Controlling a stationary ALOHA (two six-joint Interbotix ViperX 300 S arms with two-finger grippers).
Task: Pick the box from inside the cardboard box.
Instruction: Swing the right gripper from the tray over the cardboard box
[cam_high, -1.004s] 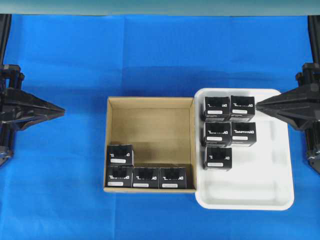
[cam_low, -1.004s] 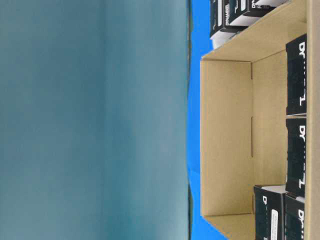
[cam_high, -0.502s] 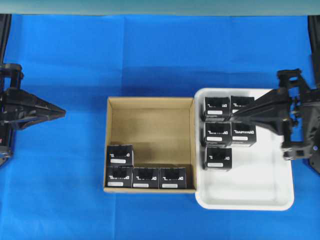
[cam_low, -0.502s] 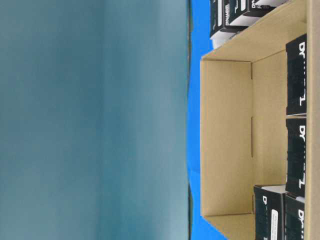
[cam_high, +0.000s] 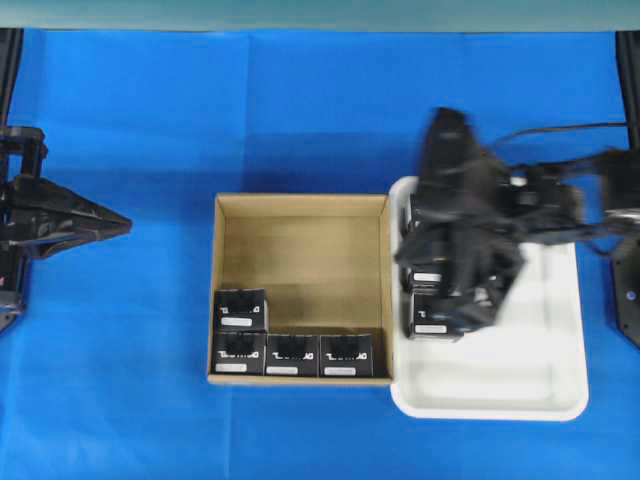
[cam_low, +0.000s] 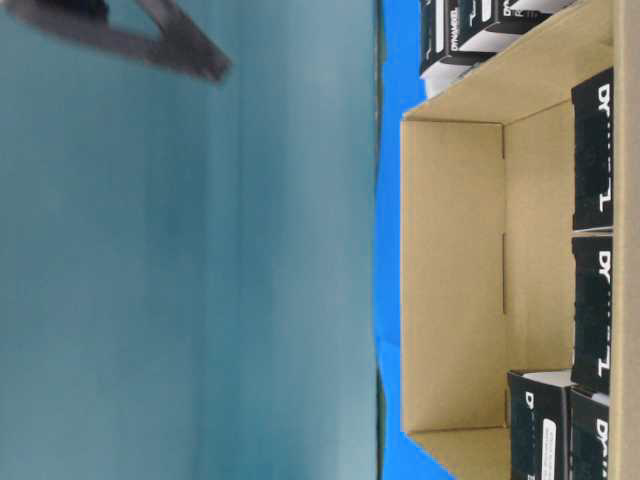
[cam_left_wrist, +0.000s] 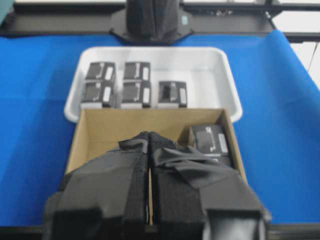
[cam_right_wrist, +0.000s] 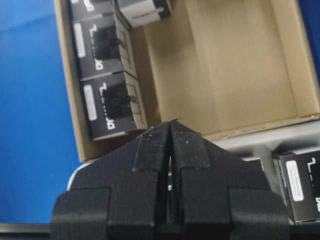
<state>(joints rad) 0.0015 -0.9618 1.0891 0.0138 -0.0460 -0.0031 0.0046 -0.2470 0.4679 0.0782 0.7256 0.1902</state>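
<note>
The tan cardboard box lies mid-table with several black boxes along its near-left corner, among them one box behind the front row. My right gripper is shut and empty, blurred, and hangs over the seam between the tray and the cardboard box. In the right wrist view its tips sit above the cardboard box's wall, with black boxes beyond them. My left gripper is shut and empty, well left of the cardboard box. In its wrist view it points at the cardboard box.
A white tray touches the cardboard box's right side and holds several more black cartons, mostly hidden under the right arm in the overhead view. Blue cloth covers the table. A blurred piece of arm shows in the table-level view.
The right arm has swung in from the right edge, across the tray towards the cardboard box, staying shut. The left arm and all the boxes have stayed put.
</note>
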